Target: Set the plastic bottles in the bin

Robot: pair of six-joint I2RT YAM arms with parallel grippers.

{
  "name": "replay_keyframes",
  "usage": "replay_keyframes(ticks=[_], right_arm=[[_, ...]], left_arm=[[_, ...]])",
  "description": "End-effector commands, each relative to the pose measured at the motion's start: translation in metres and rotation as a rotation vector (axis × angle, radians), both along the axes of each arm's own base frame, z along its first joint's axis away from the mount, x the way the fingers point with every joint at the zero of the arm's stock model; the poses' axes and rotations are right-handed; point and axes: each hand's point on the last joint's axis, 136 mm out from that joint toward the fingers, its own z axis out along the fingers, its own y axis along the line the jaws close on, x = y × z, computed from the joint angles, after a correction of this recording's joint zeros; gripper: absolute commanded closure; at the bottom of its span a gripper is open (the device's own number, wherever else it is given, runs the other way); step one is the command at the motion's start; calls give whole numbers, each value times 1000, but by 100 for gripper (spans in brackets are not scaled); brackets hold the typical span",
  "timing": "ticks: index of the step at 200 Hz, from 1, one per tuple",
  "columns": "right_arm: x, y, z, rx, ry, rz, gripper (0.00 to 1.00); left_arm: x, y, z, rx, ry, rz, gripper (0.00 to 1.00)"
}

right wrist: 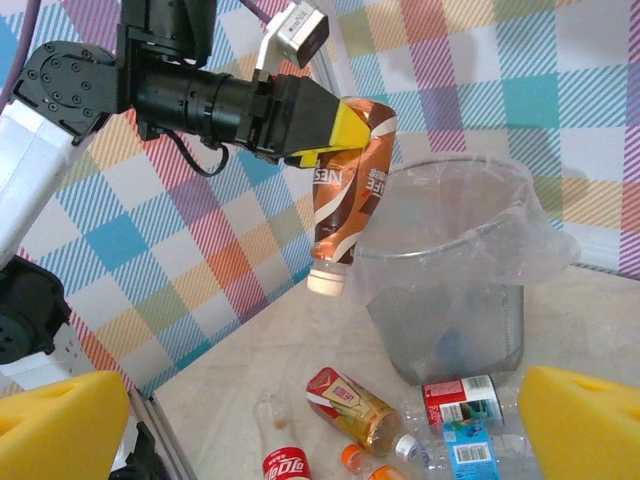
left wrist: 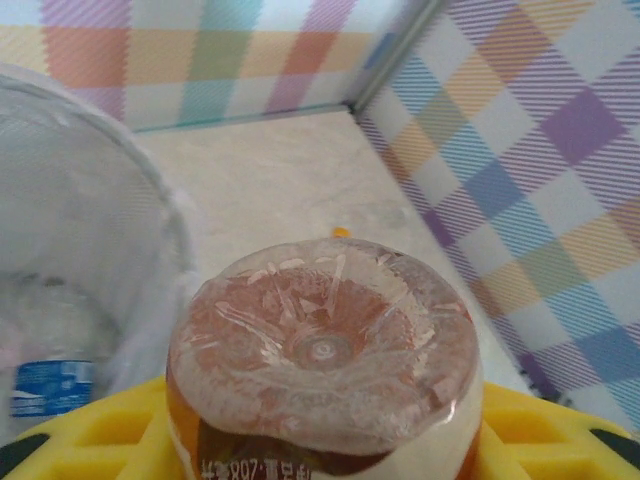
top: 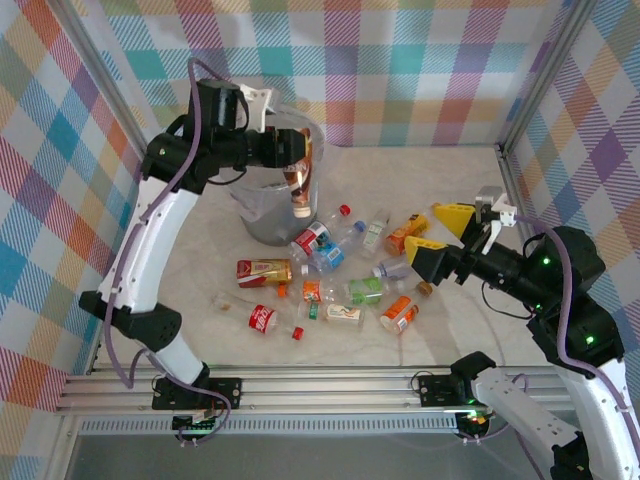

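My left gripper (top: 298, 160) is shut on a brown-labelled plastic bottle (top: 300, 182), which hangs cap down at the rim of the bin (top: 262, 222). In the left wrist view the bottle's clear base (left wrist: 325, 335) sits between my yellow fingers (left wrist: 90, 440), with the bin wall (left wrist: 100, 230) to the left. From the right wrist view the same bottle (right wrist: 345, 190) hangs by the bin's near rim (right wrist: 440, 265). Several plastic bottles (top: 330, 280) lie on the table. My right gripper (top: 440, 235) stands open and empty to their right.
A blue-labelled bottle (left wrist: 50, 385) lies inside the bin. A red-and-gold bottle (right wrist: 360, 405) and a cola bottle (right wrist: 280, 465) lie nearest the left wall. Plaid walls close in the table on three sides; a metal rail (top: 320, 385) runs along the front.
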Motion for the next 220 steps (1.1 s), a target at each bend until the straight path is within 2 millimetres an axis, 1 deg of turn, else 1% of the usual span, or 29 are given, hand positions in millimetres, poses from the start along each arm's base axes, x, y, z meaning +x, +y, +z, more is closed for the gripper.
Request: replay_keyframes(ticks=[1,38,65,82,95,114,149,183,197,220], right_arm=[[-1,0,9,1,-52,-1,0],[-1,4,2,-1,-23,20,0],[1,5,-6,-18,4,22,0],[1,5,-10,-22,20,23,0],[2,6,-14,-24,33,26,0],[2,6,-15,-24,41,25,0],[-1,5,-16,-29,51,28,0],[-4,4,-19,-32,60,31,0],[-4,4,-22,-37,71,32,0],[-6,5,-27,-48,86,43,0]], left_arm=[[13,23,-10,96,4,50,50],[46,39,-5,161,-69,135,50],[61,45,7,161,-116,179,50],[71,48,10,143,-131,203,49],[78,51,11,154,-150,233,49],[90,57,7,197,-174,266,49],[114,65,-13,312,-196,306,49],[135,65,-36,383,-191,309,49],[142,63,-49,411,-174,297,49],[153,63,-80,479,-128,276,49]])
